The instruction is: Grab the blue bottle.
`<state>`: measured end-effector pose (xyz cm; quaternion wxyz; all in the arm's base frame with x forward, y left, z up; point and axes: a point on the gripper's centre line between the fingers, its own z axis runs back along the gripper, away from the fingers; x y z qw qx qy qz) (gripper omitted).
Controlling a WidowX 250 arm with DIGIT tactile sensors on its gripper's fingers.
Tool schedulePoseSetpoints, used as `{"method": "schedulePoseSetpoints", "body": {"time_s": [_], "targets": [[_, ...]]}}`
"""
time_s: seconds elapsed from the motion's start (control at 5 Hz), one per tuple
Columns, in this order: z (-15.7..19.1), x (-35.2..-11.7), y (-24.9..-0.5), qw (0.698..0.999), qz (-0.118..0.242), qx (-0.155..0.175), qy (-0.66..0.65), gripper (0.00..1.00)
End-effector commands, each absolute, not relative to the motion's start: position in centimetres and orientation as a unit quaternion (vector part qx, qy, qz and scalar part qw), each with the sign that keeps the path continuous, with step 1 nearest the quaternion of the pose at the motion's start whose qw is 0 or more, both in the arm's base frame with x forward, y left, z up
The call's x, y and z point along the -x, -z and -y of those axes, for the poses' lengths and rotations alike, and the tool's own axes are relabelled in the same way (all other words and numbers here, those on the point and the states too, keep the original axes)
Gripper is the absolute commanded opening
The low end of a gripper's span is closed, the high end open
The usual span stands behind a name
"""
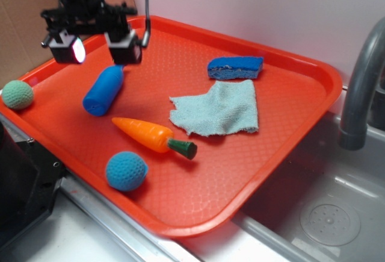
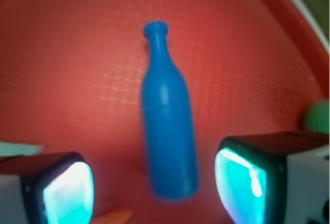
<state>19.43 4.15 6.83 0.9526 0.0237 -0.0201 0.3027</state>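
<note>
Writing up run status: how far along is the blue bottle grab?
Done: the gripper is positioned over the blue bottle, which lies on its side on the red tray. In hand: nothing yet; the wrist view shows the fingers open, either side of the bottle's base. Left: descend, close, lift.

blue bottle [image 2: 168, 116] lying flat, gripper [image 2: 154, 188] spread
</note>
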Motion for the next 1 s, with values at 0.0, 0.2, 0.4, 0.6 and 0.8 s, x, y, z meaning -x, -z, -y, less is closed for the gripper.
{"method": "schedulePoseSetpoints", "body": {"time_s": [0.0, 0.2, 0.4, 0.6, 0.8], "targets": [[-4.2, -20.5, -1.3, 0.972, -0.011, -0.015, -0.235, 1.0], [-3.7, -20.2, -1.4, 0.969, -0.015, -0.024, -0.246, 0.0], [-4.1, -20.2, -3.3, 0.97, -0.022, -0.022, -0.243, 0.0], [-5.0, -19.9, -7.4, 0.973, -0.011, -0.024, -0.23, 0.0], [-5.9, -18.9, -12.4, 0.982, 0.006, -0.007, -0.188, 0.0]]}}
